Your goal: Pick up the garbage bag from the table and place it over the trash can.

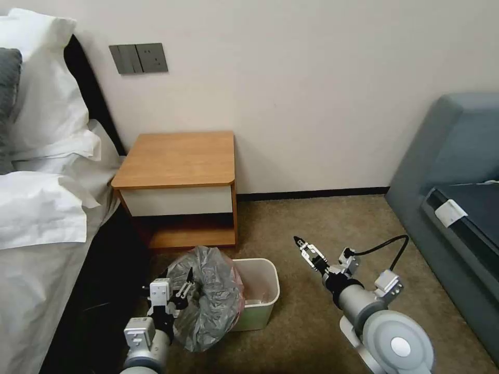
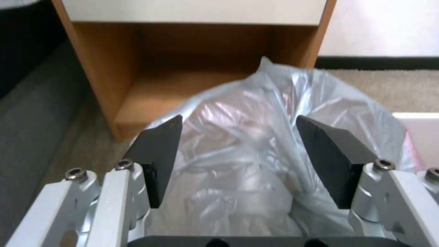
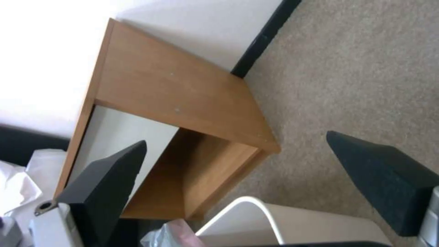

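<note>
Both claws gape: the left gripper flanks the garbage bag bunched just ahead, the trash can beyond; the right gripper idles farther off

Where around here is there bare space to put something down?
The table top is bare, between bed and wall. Open carpet lies between table and sofa, beyond the right gripper. It is crowded at the trash can, where the garbage bag bulges over its near-left side beside the left gripper.
</note>
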